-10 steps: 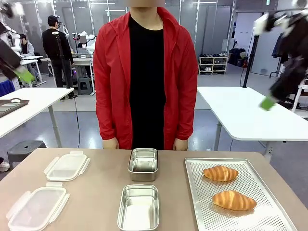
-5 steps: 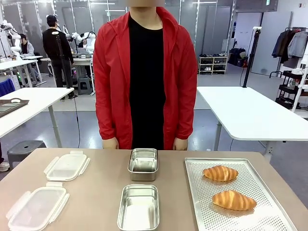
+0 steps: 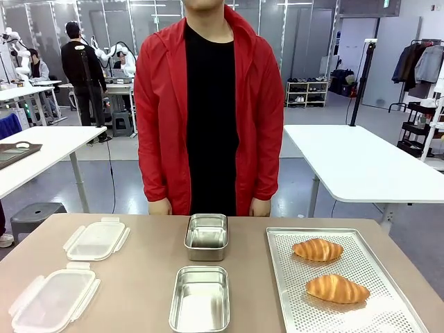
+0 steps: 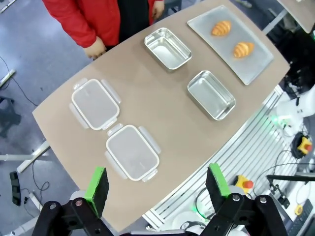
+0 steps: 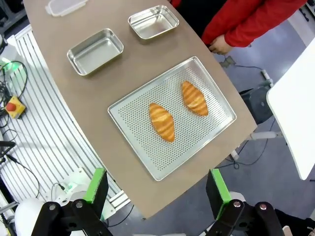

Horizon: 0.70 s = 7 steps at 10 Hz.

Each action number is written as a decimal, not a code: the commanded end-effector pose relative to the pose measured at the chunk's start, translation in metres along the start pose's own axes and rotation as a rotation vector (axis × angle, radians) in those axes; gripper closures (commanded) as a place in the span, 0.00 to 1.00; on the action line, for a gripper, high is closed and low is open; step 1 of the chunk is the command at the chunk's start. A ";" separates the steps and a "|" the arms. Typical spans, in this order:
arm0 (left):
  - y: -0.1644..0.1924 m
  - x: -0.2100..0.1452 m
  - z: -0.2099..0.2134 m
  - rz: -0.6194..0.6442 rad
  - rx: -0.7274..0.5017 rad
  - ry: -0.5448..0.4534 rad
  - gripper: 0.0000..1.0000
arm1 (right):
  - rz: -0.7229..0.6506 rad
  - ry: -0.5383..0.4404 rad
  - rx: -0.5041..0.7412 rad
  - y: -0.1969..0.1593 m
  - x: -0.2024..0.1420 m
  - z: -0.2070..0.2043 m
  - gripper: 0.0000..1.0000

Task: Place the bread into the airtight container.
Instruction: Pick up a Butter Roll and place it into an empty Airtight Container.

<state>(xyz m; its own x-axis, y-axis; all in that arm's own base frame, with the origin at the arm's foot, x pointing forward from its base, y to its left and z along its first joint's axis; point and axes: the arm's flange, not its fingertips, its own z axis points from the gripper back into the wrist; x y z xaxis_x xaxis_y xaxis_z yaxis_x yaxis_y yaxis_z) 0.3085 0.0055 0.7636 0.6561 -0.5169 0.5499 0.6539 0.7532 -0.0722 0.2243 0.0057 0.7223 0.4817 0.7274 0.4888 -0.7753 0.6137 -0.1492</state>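
Left end effector (image 4: 157,181) high over lids (image 4: 132,151)

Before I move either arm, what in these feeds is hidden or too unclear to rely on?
- Front view: the near lid and the tray run off the bottom edge.
- Front view: the person's hands are partly hidden behind the far edge of the table.
- Right wrist view: one lid is cut by the top edge; I cannot tell which lid.
- Left wrist view: latches on the far lid are too small to judge.
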 end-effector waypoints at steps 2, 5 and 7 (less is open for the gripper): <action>0.000 0.000 0.002 -0.018 0.002 -0.001 0.00 | 0.332 0.105 0.019 -0.004 0.015 -0.011 0.00; 0.000 0.000 0.002 -0.018 0.002 -0.001 0.00 | 0.609 0.257 0.104 -0.009 0.026 -0.084 0.00; 0.000 0.000 0.002 -0.018 0.002 -0.001 0.00 | 0.638 0.319 0.152 -0.013 0.024 -0.125 0.00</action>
<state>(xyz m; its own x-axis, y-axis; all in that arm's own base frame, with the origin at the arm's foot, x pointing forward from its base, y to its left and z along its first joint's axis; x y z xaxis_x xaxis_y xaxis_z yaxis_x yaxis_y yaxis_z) 0.3082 0.0054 0.7640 0.6564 -0.5165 0.5498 0.6526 0.7544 -0.0703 0.2906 0.0581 0.6348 0.0026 0.9947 0.1027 -0.9854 0.0200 -0.1694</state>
